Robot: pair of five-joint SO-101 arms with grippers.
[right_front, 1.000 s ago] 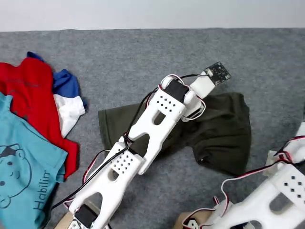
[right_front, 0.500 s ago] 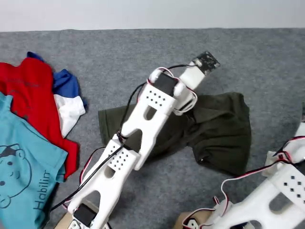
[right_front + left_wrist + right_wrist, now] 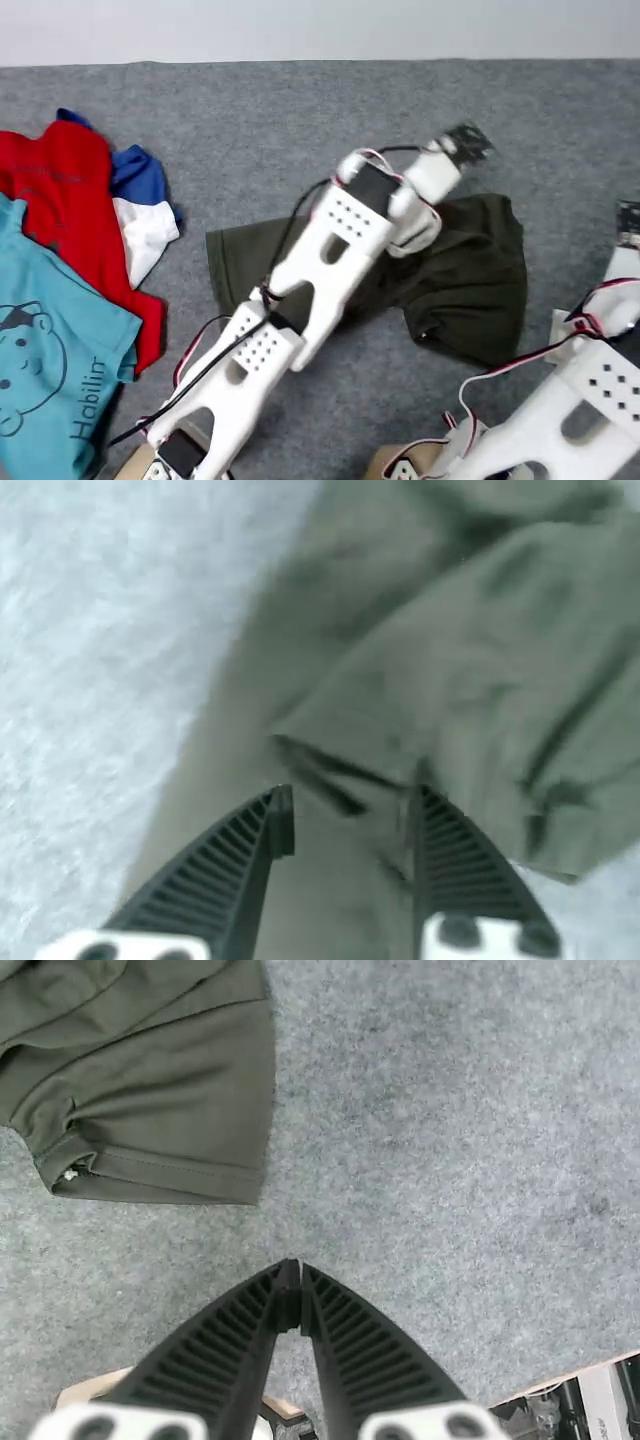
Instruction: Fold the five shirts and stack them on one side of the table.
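Observation:
A crumpled dark green shirt [image 3: 470, 270] lies mid-table on the grey carpet. My left arm [image 3: 340, 240] stretches across it from the near left. In the left wrist view my left gripper [image 3: 350, 810] is open just above the shirt [image 3: 480, 650], with a raised fold of cloth between its fingertips. My right gripper [image 3: 300, 1280] is shut and holds nothing. It hangs over bare carpet just off the shirt's hemmed sleeve [image 3: 150, 1160]. A red shirt [image 3: 60, 200], a blue and white shirt [image 3: 145, 200] and a teal printed shirt [image 3: 40, 340] lie overlapping at the left.
The right arm [image 3: 590, 380] stands at the near right corner. Grey carpet [image 3: 300, 120] covers the table up to the white wall behind. A wooden table edge [image 3: 560, 1380] runs along the near side in the right wrist view.
The left arm's wrist swung left and back, then right again over the green shirt. The right arm shifted slightly, and its wrist now reaches farther up the right edge.

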